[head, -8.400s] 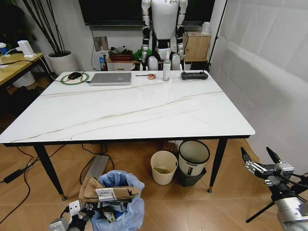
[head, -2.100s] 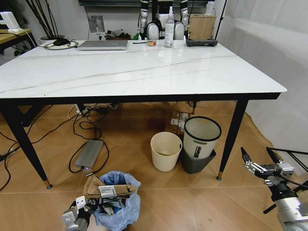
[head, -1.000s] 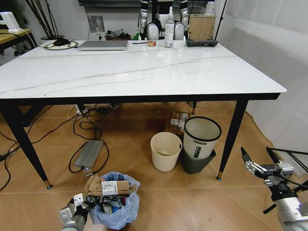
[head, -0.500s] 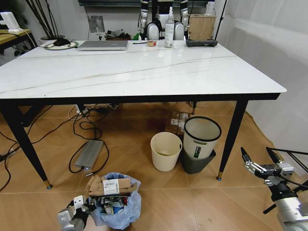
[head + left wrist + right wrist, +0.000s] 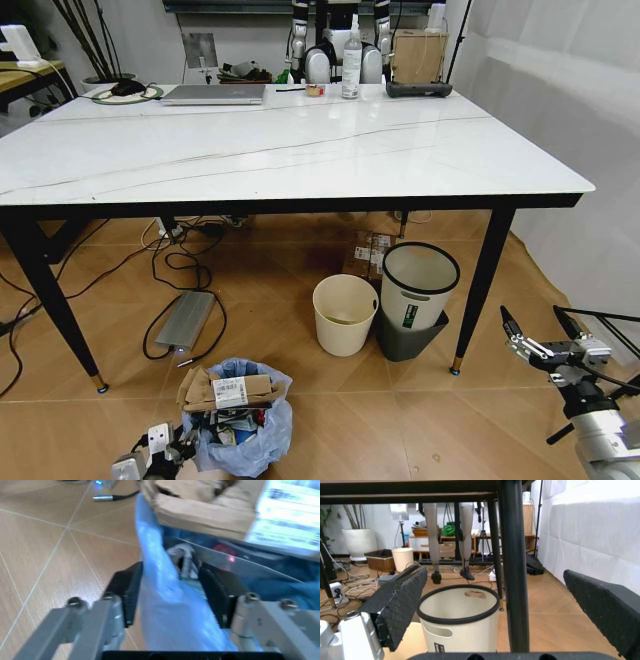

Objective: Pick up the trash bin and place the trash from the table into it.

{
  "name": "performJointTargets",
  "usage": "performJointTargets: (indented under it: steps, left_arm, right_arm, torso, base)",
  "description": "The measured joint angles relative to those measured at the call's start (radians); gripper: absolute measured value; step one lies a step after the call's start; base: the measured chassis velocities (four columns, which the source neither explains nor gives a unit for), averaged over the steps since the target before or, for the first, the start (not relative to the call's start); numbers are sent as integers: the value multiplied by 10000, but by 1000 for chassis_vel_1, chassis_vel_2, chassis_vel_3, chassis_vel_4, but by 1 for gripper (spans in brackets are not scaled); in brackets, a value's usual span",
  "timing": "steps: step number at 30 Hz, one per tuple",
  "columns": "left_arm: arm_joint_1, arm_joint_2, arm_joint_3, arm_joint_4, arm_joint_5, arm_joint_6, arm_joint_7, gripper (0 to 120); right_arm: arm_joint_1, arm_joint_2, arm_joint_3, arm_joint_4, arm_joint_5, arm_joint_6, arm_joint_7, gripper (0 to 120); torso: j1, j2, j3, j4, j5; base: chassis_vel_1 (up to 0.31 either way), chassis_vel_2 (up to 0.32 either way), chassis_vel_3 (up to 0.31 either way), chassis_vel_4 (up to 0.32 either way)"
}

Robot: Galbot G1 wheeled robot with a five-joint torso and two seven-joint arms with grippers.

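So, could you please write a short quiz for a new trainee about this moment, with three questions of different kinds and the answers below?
1. True or false: the trash bin stands on the table.
2. What lies between the fingers of the left gripper?
A. a table leg
B. the blue bag of the trash bin
C. a cable
3. Fill in: the right gripper is ____, low on the right, holding nothing.

Key
1. False; it stands on the floor in front of the table.
2. B; the fingers sit on either side of the bag at the bin's edge.
3. open
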Motion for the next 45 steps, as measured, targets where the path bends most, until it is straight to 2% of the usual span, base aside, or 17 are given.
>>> performJointTargets:
  steps: [5,8,10,13,14,16,18,22,23,25,28,45]
  left_arm:
    - [835,29,-115,-981,715,-446,234,71]
    - [1342,-60,-231,-1602,1238,-909,441,87]
    - [1435,-87,-248,-1724,1319,-1024,489,88]
    - [1849,-303,-312,-2189,1864,-1945,600,98]
    - [1962,-408,-362,-2285,2315,-2520,642,100]
    - [1988,-452,-401,-2291,2541,-2830,659,100]
    - [1999,-544,-476,-2281,3019,-3610,677,100]
    - [1506,-644,-638,-1600,4409,-6015,761,100]
    - [1506,-644,-638,-1600,4409,-6015,761,100]
    - [1173,-734,-665,-1371,4497,-6804,753,100]
    - [754,-759,-736,-1290,4442,-7493,772,100]
    - [650,-764,-769,-1265,4431,-7589,824,100]
  right_arm:
    - [1,0,0,0,0,0,0,100]
    - [0,0,0,0,0,0,0,100]
    - [0,0,0,0,0,0,0,100]
    - [0,0,0,0,0,0,0,100]
    - [0,0,0,1,0,0,0,100]
    - [0,0,0,0,0,0,0,100]
    - [0,1,0,0,0,0,0,100]
    - [0,0,0,0,0,0,0,100]
    - [0,0,0,0,0,0,0,100]
    - [0,0,0,0,0,0,0,100]
    - [0,0,0,0,0,0,0,100]
    - [0,0,0,1,0,0,0,100]
  torso:
    - [0,1,0,-1,1]
    - [0,2,0,-1,1]
    - [0,1,0,-1,1]
    - [0,1,0,-1,2]
    - [0,2,0,0,-1]
    - [0,2,0,0,0]
    - [0,2,0,0,2]
    - [0,2,1,-1,-1]
    - [0,2,1,-1,-1]
    - [1,2,1,-1,-4]
    - [1,1,2,-1,0]
    - [1,2,2,0,0]
  base:
    - [0,0,0,0]
    - [0,0,0,0]
    - [0,0,0,0]
    - [0,0,0,0]
    - [0,0,0,0]
    - [0,0,0,0]
    - [0,0,0,0]
    - [0,0,0,0]
    - [0,0,0,0]
    - [0,0,0,0]
    - [0,0,0,0]
    - [0,0,0,0]
